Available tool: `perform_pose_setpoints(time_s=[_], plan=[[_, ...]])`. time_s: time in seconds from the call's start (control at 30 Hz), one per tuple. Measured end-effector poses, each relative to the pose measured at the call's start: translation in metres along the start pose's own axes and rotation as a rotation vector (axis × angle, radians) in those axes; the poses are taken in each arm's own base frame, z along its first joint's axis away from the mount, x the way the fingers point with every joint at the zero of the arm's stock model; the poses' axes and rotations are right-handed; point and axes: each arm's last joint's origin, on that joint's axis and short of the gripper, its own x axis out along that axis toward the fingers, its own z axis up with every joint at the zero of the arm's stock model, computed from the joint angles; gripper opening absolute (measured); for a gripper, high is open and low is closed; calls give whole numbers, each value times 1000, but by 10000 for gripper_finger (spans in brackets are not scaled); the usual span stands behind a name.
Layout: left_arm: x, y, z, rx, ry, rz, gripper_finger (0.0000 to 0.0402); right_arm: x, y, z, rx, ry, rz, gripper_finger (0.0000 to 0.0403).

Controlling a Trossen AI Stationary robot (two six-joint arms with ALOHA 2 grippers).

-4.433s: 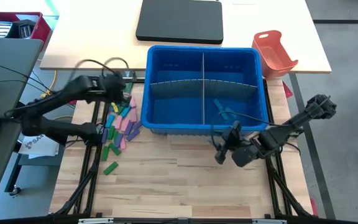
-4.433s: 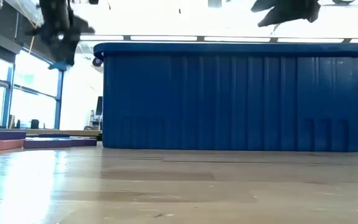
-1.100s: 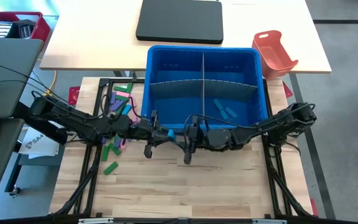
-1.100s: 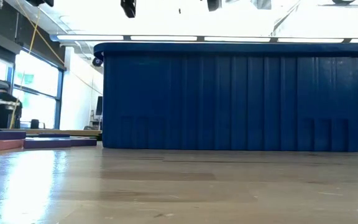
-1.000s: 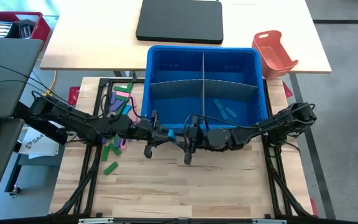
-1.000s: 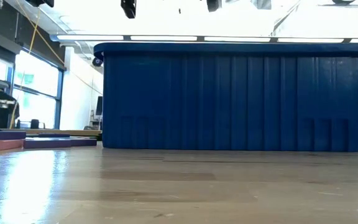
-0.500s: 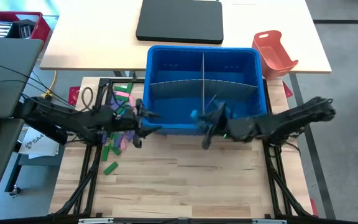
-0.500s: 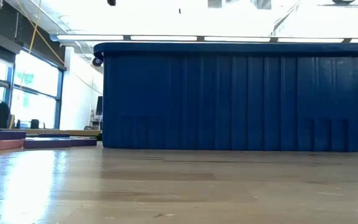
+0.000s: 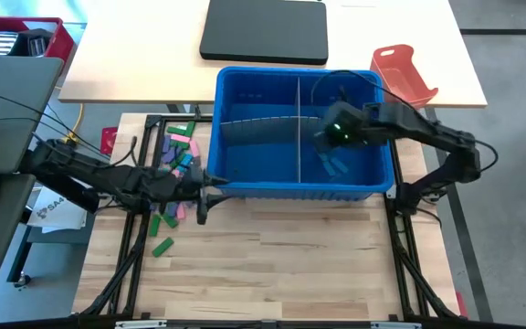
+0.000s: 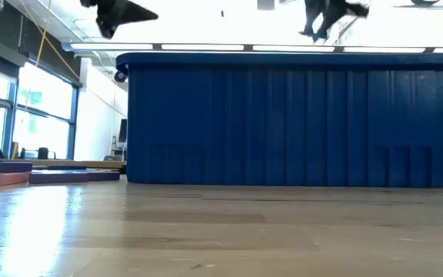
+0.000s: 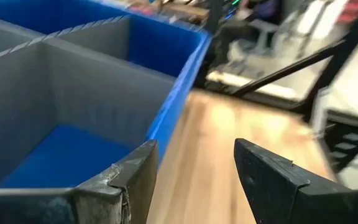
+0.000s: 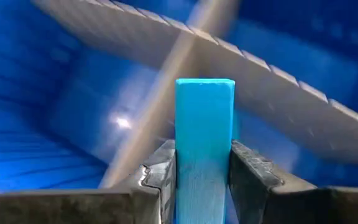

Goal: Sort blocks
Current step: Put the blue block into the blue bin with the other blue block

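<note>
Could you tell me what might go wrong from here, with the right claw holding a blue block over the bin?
1. The right claw grips the blue block by its lower part only, so the block could tilt or slip.
2. It hangs close to the grey divider; released here, the block might land in the wrong compartment.
3. The open left claw sits beside the blue bin and could bump its wall.

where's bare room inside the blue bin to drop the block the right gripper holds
Both left compartments of the blue bin and the far right one look bare. The near right one holds blue blocks. The right gripper, shut on a blue block, hovers there.
</note>
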Motion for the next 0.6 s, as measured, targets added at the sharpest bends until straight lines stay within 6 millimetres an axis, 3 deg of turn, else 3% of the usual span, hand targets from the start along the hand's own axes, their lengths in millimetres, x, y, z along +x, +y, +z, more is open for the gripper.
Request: perform_pose_setpoints(time_s=[0.13,0.37,0.6], plan=[[5,-6,-11,14,53,62,204,49,-20,-2,42,186,-57,105],[16,-16,-26,86,108,78,204,132,-50,-28,202,385,0,105],[22,-17,-31,104,125,103,204,171,-63,-50,298,408,55,105]])
